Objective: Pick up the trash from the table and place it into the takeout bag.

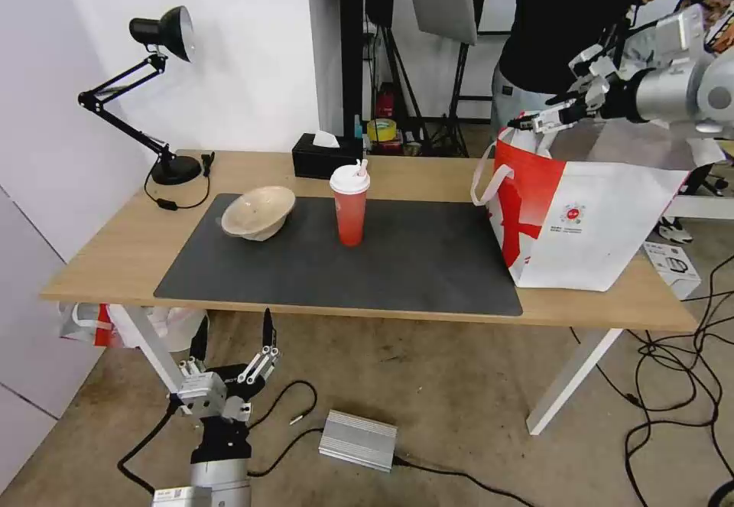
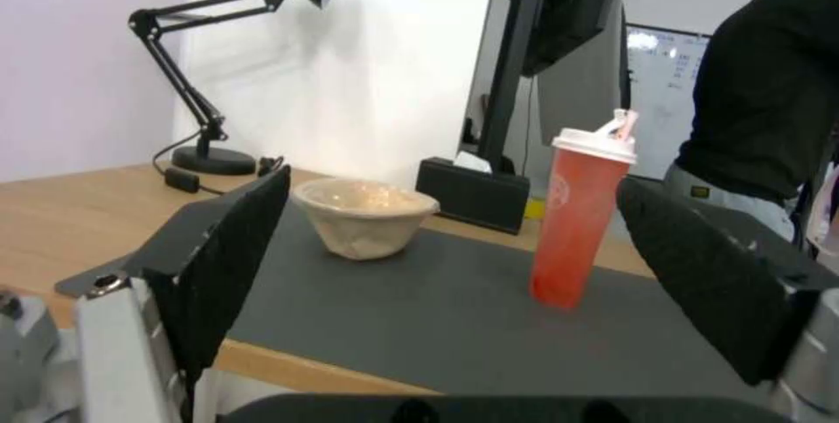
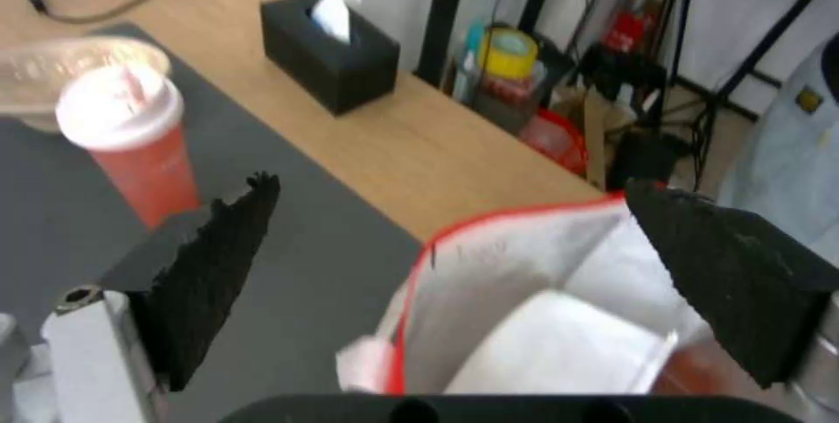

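Right end effector (image 1: 544, 119) is in the upper right of the head frame, over the open top of the takeout bag (image 1: 581, 224); in the right wrist view its fingers (image 3: 219, 259) are spread wide with nothing between them, silvery lining of the bag below. Something white lies at the bottom of the bag (image 3: 568, 351), can't tell what it is. Bag stands upright at the right end of the desk (image 1: 107, 255), partly on the dark grey mat (image 1: 382, 262), red panel facing the mat. Left end effector (image 1: 233, 339) is low in the lower left of the head frame, below the near desk edge, fingers pointing up and wide apart, holding nothing. Trash still on the mat: beige pulp bowl (image 1: 258, 212) at centre-left, tilted, and red drink cup (image 1: 350, 205) with white lid upright at centre, the two well apart. Left wrist view has both framed between its fingers (image 2: 227, 259): bowl (image 2: 364, 216), cup (image 2: 577, 216). Black tissue box (image 1: 326, 154) sits at the far desk edge behind the cup; black desk lamp (image 1: 153, 86) in the upper left of the frame.
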`<state>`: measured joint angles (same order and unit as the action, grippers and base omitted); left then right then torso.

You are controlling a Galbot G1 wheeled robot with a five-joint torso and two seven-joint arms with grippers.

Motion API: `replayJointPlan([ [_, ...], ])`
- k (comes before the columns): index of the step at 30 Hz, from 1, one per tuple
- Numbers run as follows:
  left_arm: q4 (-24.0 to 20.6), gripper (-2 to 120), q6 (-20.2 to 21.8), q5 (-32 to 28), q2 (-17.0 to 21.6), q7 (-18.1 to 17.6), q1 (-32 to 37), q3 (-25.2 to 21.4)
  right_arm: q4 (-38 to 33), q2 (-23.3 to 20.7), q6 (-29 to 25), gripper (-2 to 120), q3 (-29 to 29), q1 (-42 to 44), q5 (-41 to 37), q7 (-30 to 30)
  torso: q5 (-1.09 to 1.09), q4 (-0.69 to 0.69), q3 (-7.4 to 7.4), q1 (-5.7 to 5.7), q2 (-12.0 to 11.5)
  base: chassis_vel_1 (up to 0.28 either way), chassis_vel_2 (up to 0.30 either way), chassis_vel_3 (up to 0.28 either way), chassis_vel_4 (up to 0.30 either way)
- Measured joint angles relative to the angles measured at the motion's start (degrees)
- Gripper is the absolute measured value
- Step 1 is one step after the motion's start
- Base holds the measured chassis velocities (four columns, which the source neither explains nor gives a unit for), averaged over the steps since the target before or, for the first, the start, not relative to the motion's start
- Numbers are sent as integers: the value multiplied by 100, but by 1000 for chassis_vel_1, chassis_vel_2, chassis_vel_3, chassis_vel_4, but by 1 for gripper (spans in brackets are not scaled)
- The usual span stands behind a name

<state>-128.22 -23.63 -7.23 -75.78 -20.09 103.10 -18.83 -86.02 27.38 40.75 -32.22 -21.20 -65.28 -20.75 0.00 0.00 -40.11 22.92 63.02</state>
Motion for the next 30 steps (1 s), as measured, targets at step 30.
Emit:
replayJointPlan([
  [30, -66, 100, 15, 9, -25, -8, 26, -98, -2283, 86, -2039, 100, 1217, 1805, -378, 2625, 0, 0, 1, 0, 0, 0, 0, 0, 0],
])
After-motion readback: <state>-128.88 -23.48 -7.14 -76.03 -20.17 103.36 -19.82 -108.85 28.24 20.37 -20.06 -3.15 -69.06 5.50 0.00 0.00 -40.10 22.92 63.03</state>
